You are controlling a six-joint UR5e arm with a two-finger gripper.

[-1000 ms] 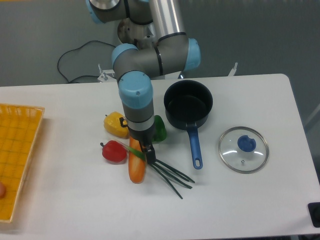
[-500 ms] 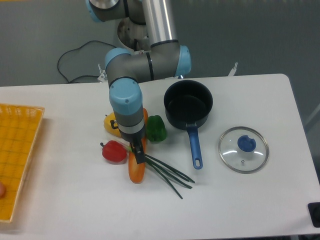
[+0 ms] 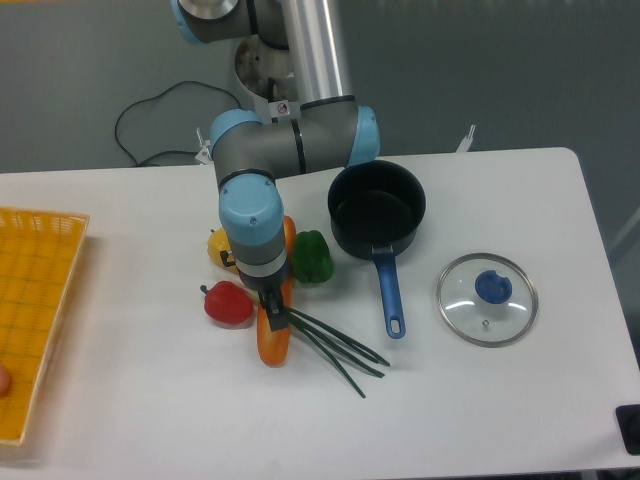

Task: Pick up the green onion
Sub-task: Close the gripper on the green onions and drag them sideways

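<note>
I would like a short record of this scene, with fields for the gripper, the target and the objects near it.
gripper: low over the baguette, at the onion's stem end; open or shut cannot be told
green onion: lying on the table, stalks splaying right
near it: red pepper, green pepper, yellow pepper
right side: pot, lid

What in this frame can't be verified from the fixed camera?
- Pincer: jaw state hidden by the wrist above it.
- Green onion: pale stem end hidden beneath the arm.
- Yellow pepper: mostly covered by the arm.
- Yellow basket: cut off at the left edge.
</note>
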